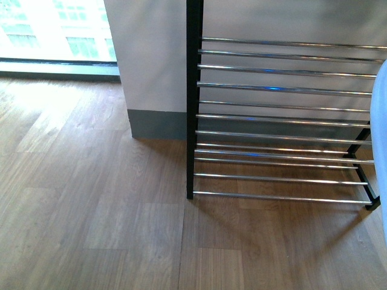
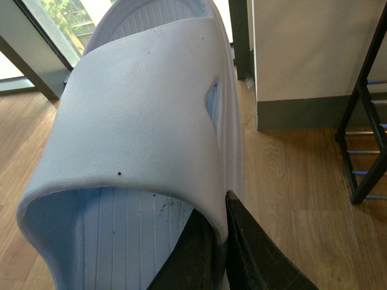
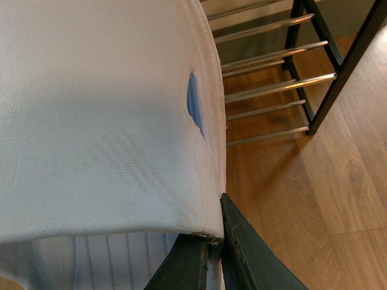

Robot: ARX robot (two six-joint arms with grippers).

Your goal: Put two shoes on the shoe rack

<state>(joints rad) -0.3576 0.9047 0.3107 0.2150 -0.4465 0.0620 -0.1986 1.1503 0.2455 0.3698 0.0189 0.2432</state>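
Observation:
In the left wrist view a pale-blue slide (image 2: 139,115) fills most of the picture, its strap edge pinched between the dark fingers of my left gripper (image 2: 219,241), which is shut on it. A second pale-blue slide (image 3: 103,109) fills the right wrist view, and my right gripper (image 3: 214,248) is shut on the side of its strap. That slide shows as a pale-blue edge (image 1: 380,145) at the far right of the front view. The shoe rack (image 1: 281,115), black frame with silver bars, stands against the wall with nothing on its visible bars. It also appears beyond each slide (image 3: 272,90) (image 2: 366,145).
A white wall corner with a grey skirting board (image 1: 158,124) stands left of the rack. A floor-level window (image 1: 54,30) lies at the back left. Wooden floor (image 1: 91,205) stretches in front of the rack.

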